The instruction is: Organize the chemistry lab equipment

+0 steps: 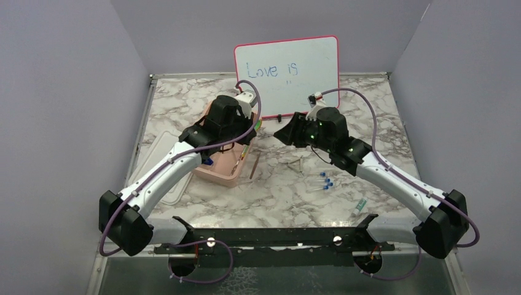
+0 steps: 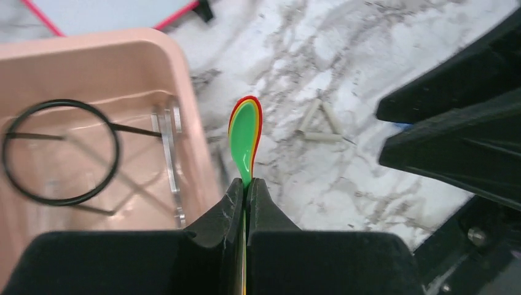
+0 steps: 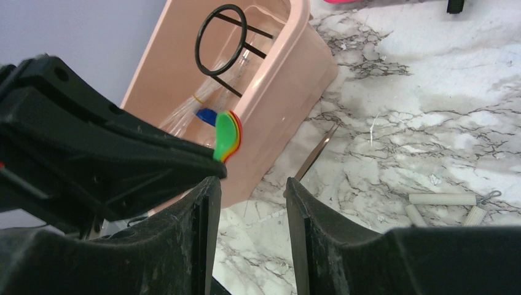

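My left gripper [image 2: 247, 182] is shut on the handle of a slim green spoon-shaped tool [image 2: 246, 132] backed by yellow and red layers. It holds the tool above the table, just right of the pink tub [image 2: 123, 55]; from above the tool [image 1: 259, 125] shows beside the tub's far corner. Inside the tub stand a black wire ring tripod [image 2: 58, 153] and clear glassware. My right gripper [image 3: 249, 184] is open and empty, close to the tool's tip [image 3: 226, 136]. Blue-capped tubes [image 1: 324, 182] lie on the marble. Thin tongs [image 3: 316, 153] lie just right of the tub.
A pink-framed whiteboard [image 1: 287, 74] stands at the back. A white lid [image 1: 156, 153] lies left of the tub. Three white rods in a triangle [image 2: 319, 126] rest on the marble between the arms. A small greenish tube [image 1: 361, 204] lies near the right arm.
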Action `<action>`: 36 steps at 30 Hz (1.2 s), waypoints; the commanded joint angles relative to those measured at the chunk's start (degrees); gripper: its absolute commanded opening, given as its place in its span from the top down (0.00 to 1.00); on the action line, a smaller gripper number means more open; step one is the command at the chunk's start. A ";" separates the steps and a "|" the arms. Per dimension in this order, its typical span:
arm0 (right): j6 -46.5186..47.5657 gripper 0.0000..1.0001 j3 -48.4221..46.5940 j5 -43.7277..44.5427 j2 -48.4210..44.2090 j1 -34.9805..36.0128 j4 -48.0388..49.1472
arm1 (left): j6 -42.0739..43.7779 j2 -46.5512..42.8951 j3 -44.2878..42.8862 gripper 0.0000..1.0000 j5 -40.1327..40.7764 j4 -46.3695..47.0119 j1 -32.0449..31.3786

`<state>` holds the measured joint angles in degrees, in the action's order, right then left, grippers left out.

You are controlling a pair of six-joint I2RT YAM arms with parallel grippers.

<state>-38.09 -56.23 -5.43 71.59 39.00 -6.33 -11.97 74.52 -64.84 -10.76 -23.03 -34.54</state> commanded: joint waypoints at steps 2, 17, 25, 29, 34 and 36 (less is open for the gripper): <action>0.20 0.51 2.42 0.32 -3.78 0.17 -0.88 | 9.34 -3.17 -6.35 1.00 17.69 -12.96 2.34; -2.96 0.51 11.40 -6.05 -2.68 0.20 2.95 | 18.40 6.52 4.20 1.00 32.14 -10.17 13.90; -6.25 0.52 14.57 -9.06 0.80 0.21 7.10 | 17.43 12.60 3.17 0.94 34.32 -9.51 14.64; -7.27 0.52 14.59 -9.02 3.22 0.26 7.95 | 16.55 12.12 1.98 0.76 34.09 -9.87 14.68; -7.17 0.52 13.16 -8.67 7.51 0.20 8.01 | 14.81 9.12 0.46 0.69 28.88 -10.58 14.68; -7.38 0.52 11.71 -7.70 10.02 0.29 7.00 | 13.64 7.31 -0.25 0.67 25.15 -10.76 14.68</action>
<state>-44.58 -41.98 -13.19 77.78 39.00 -0.38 4.25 86.72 -61.87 20.60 -33.95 -20.21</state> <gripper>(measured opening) 0.483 0.308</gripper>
